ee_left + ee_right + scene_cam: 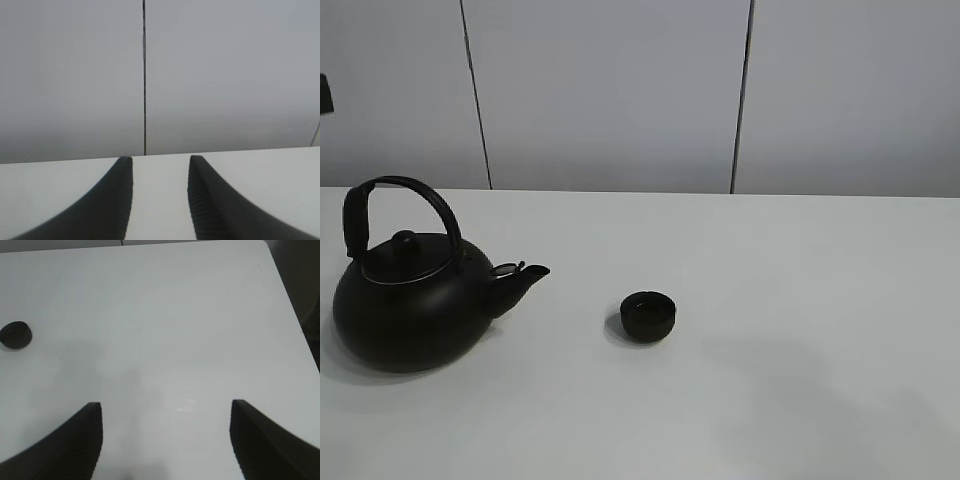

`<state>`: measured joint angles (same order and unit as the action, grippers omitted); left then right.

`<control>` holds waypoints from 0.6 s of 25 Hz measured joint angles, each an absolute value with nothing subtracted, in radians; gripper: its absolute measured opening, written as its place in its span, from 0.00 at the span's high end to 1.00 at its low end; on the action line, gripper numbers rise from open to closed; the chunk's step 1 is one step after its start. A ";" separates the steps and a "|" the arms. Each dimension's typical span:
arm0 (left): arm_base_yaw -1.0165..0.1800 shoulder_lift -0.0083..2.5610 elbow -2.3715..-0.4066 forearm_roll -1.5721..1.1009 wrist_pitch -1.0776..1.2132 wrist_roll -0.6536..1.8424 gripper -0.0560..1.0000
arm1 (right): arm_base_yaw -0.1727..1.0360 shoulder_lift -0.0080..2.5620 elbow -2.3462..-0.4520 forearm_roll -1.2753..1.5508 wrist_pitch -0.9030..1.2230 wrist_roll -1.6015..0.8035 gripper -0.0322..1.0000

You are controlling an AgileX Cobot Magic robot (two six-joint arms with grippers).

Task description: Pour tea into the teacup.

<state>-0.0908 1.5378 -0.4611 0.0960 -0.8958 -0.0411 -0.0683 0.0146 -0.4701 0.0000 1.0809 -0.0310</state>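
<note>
A big round black kettle (410,300) with an arched handle stands at the left of the white table (800,300), spout pointing right. The small black teacup (648,315) sits near the table's middle, apart from the spout. It also shows small in the right wrist view (16,335). Only a bit of my left arm shows in the exterior high view, at the left edge. My left gripper (160,167) is open with a narrow gap and holds nothing, facing the wall. My right gripper (167,412) is part open and empty, above bare table well away from the teacup.
A grey panelled wall (620,90) stands behind the table's far edge. The table's corner and side edge show in the right wrist view (280,270). A faint shadow lies on the table right of the teacup.
</note>
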 joint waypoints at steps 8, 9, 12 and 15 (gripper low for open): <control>-0.090 1.339 -0.667 0.160 -0.313 -0.259 0.69 | -0.068 0.015 -0.470 0.000 1.081 -0.031 0.49; -0.086 1.325 -0.688 0.156 -0.246 -0.258 0.69 | -0.068 0.015 -0.470 0.000 1.080 -0.031 0.49; -0.057 1.277 -0.748 0.145 -0.078 -0.223 0.69 | -0.068 0.015 -0.470 0.000 1.081 -0.031 0.49; -0.007 1.228 -0.815 0.142 0.063 -0.149 0.69 | -0.068 0.015 -0.470 0.000 1.081 -0.031 0.49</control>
<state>-0.0067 1.2276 -0.8155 0.1417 0.0628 -0.1494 -0.0683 0.0146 -0.4701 0.0000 1.0808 -0.0310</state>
